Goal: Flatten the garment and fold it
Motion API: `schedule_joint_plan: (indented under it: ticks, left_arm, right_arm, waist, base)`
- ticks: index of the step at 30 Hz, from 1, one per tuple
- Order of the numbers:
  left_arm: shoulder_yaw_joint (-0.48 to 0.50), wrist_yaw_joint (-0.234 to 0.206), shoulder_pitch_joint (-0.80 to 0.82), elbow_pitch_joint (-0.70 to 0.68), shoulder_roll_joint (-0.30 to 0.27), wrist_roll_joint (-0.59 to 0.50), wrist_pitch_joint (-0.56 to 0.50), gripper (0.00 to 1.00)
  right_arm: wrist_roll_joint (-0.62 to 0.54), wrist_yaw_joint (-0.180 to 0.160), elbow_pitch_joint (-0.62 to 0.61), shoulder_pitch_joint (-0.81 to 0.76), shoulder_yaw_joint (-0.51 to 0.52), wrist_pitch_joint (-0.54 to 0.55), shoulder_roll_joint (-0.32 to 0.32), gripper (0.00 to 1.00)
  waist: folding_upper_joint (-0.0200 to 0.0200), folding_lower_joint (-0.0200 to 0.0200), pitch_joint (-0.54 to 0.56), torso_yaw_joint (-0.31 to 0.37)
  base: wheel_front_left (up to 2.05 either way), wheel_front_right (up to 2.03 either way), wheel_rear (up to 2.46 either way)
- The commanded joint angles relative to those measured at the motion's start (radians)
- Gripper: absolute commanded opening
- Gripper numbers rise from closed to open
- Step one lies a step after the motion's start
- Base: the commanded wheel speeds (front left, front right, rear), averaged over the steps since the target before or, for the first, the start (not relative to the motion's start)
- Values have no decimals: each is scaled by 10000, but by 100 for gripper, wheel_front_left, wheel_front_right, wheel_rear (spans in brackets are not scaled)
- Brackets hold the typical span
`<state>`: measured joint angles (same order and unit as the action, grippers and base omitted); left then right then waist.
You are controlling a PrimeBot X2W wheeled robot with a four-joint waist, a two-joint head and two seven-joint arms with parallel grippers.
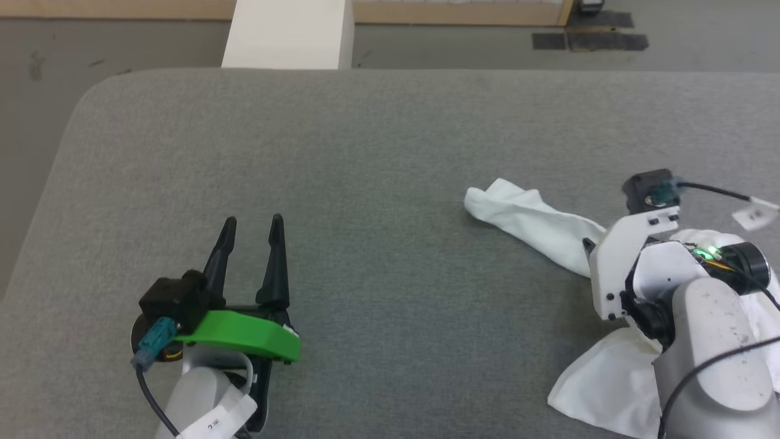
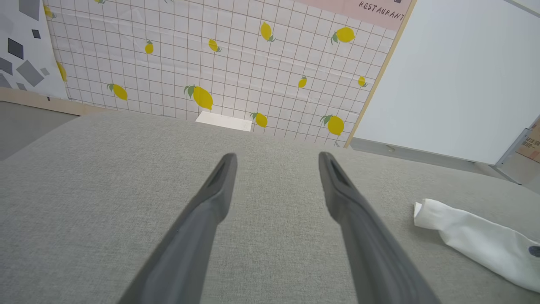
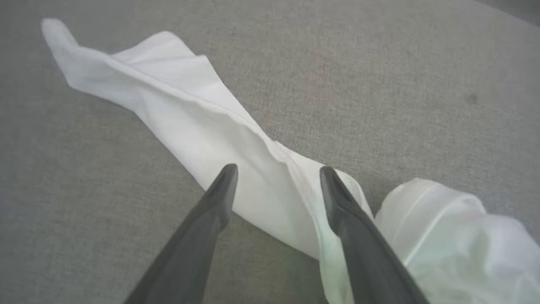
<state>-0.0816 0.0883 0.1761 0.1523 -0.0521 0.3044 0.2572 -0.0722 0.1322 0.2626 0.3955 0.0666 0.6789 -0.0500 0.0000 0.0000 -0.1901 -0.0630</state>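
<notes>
**A:** Start from the head view. Where's the shirt?

**B:** The shirt (image 1: 609, 378) lies crumpled on the right side of the grey table (image 1: 365, 152), toward the near edge. One sleeve (image 1: 530, 219) stretches out from the heap toward the middle of the table, its cuff end loosely folded over.

**A:** And the arms?

**B:** The right arm (image 1: 707, 341) is over the heap and covers much of it. Its wrist hides the fingers, so I cannot tell from here how the jaws stand. The left gripper (image 1: 253, 219) is near the near left corner, well apart from the shirt. Its jaws are spread with nothing between them. A white box (image 1: 286, 33) stands just past the far edge.

**A:** Left wrist view?

**B:** The two dark fingers are apart, with only bare grey table between them. The sleeve lies off to the right, clear of them. Beyond the far edge is a wall (image 2: 211, 63) of white squares printed with lemons, and beside it a plain white panel (image 2: 455, 76).

**A:** Right wrist view?

**B:** The right gripper (image 3: 277, 169) has its jaws wide and holds nothing. The sleeve runs slantwise from the upper left down between the fingers, twisted along its length. One tip is over the cloth and the other is at the sleeve's edge. I cannot tell whether either touches it. The bunched body of the shirt sits at the lower right, just beside the finger on that side.
</notes>
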Motion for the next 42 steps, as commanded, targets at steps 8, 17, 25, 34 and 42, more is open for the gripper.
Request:
schedule_joint_plan:
  ticks: [8, 17, 25, 34, 42]
  left_arm:
    - [-161, -42, 370, -68, 18, 342, 45, 100]
    - [-90, -87, 256, 10, 18, 298, 45, 100]
    - [-67, -92, 152, 35, 18, 270, 45, 100]
    - [-69, -111, -59, 82, 18, 246, 45, 100]
    - [94, -30, -334, 98, 18, 48, 45, 100]
  right_arm:
    - [-541, -15, 781, 260, 516, 1802, -13, 9]
    - [1317, -15, 326, 495, -1833, 71, -6, 0]
    - [3422, -15, -279, 769, -5705, -931, -4, 0]
    - [4237, -15, -287, 278, -6419, -984, -4, 100]
    - [4635, -15, -2966, -1088, -3730, -2575, -3, 100]
  waist:
    - [0, 0, -683, -1022]
    - [0, 0, -333, -1175]
    - [0, 0, -56, -1195]
    - [0, 0, 226, -1026]
    - [0, 0, 697, -227]
  base:
    - [0, 0, 0]
    - [0, 0, 0]
    - [0, 0, 0]
    - [0, 0, 0]
    - [0, 0, 0]
